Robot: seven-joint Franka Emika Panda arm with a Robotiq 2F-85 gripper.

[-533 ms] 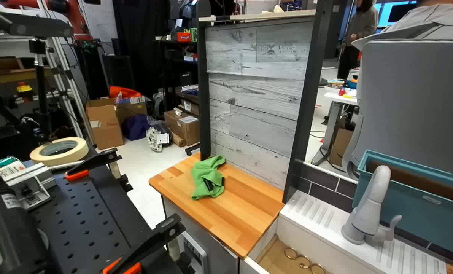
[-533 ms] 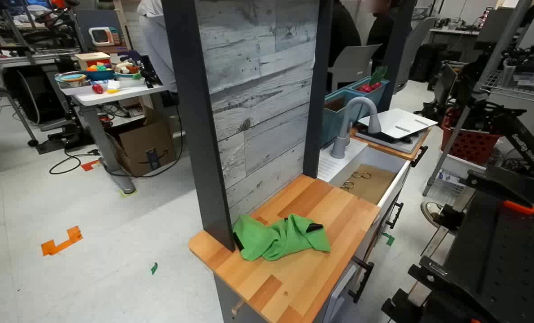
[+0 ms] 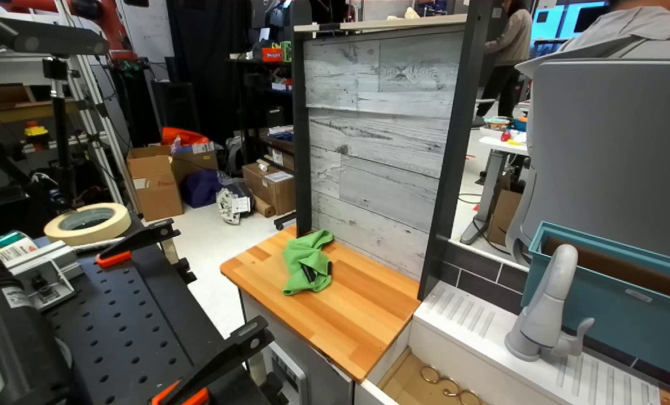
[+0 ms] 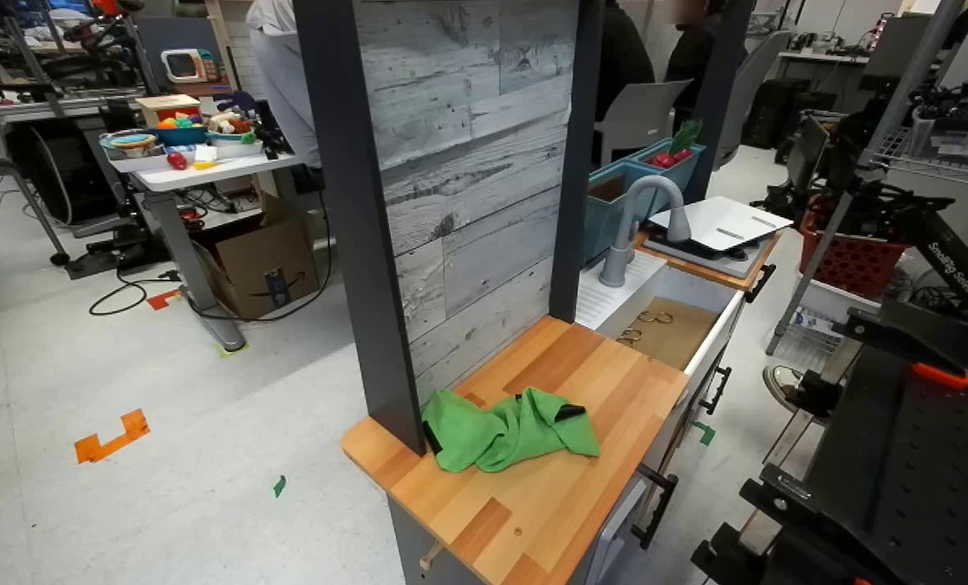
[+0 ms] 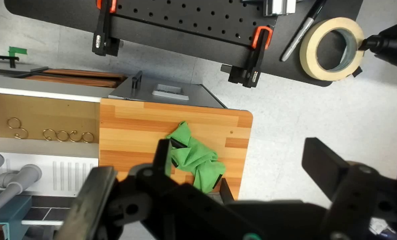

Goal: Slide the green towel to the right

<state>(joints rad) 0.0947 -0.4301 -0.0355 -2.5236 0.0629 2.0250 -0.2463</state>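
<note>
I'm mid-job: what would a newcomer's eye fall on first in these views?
Probably the bright green towel, lying crumpled on the wooden countertop in all three views. Then the open tool, dark and large across the lower half of the wrist view. After that, the beige roll of tape on the black table, toward the left of an exterior view.

Counting one green towel point(image 5: 197, 154), one tape roll point(image 5: 307, 51), one marker point(image 5: 298, 38), one faucet point(image 3: 547, 306), one red basket point(image 4: 861, 264), two clamps point(image 5: 254, 63), one pincer point(image 5: 238, 151) with two fingers point(image 5: 320, 160)
</note>
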